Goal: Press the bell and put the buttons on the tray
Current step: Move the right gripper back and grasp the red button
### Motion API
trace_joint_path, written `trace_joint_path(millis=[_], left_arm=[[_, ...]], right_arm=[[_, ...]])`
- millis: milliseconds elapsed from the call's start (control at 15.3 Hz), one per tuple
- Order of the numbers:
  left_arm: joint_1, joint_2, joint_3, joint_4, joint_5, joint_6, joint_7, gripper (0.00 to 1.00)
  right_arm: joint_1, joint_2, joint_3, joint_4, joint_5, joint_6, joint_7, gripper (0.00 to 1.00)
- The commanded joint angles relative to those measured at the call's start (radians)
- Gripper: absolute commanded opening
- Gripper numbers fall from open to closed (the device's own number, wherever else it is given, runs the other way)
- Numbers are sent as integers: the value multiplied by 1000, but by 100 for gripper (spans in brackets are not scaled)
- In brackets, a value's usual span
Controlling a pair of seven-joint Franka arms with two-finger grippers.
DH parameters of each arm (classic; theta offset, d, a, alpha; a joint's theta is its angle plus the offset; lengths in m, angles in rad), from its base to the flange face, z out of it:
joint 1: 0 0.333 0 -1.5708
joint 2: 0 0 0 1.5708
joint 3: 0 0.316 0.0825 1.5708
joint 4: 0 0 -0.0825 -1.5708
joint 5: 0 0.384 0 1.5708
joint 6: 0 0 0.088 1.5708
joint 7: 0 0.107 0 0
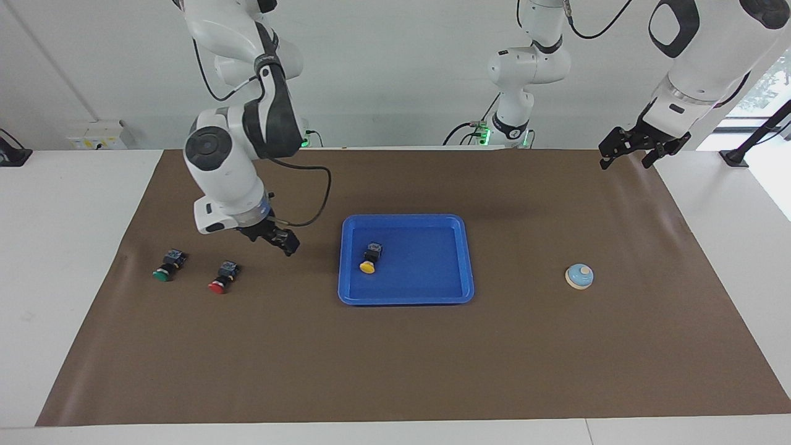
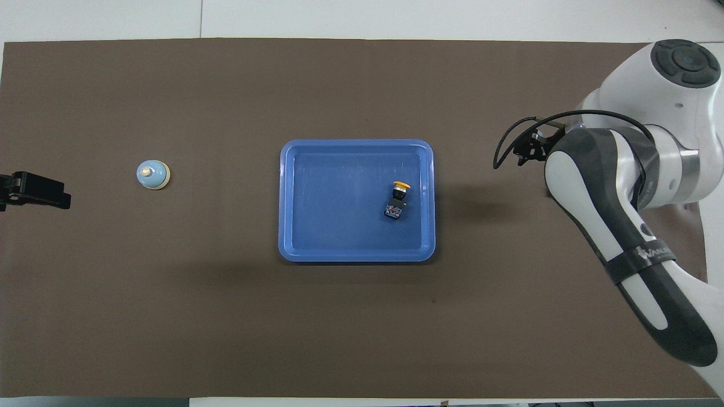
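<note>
The blue tray (image 1: pixel 426 281) (image 2: pixel 331 198) lies mid-table. In it the yellow button (image 1: pixel 369 258) (image 2: pixel 397 199) rests on its side, at the end toward the right arm. The red button (image 1: pixel 223 277) and green button (image 1: pixel 168 266) lie on the brown mat toward the right arm's end; the right arm hides both in the overhead view. My right gripper (image 1: pixel 281 240) (image 2: pixel 525 151) hangs open and empty over the mat between the red button and the tray. The bell (image 1: pixel 579 276) (image 2: pixel 153 174) stands toward the left arm's end. My left gripper (image 1: pixel 639 151) (image 2: pixel 34 191) waits open, raised over that end's mat edge.
A brown mat (image 1: pixel 395 364) covers most of the white table. The right arm's cable (image 1: pixel 309 210) loops beside its wrist. A white socket box (image 1: pixel 99 135) sits on the table near the right arm's base.
</note>
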Motion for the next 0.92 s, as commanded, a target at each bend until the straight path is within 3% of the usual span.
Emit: trace_joint_path(millis=[0, 327, 851], left_arm=[[4, -5, 0, 7, -11, -14, 8, 100], [4, -5, 0, 7, -11, -14, 8, 100], [4, -5, 0, 7, -11, -14, 8, 100]], right_arm=[[-78, -51, 14, -120, -26, 71, -120, 100], [-146, -108, 14, -369, -29, 382, -246, 100], [-135, -32, 14, -409, -29, 605, -254, 100]])
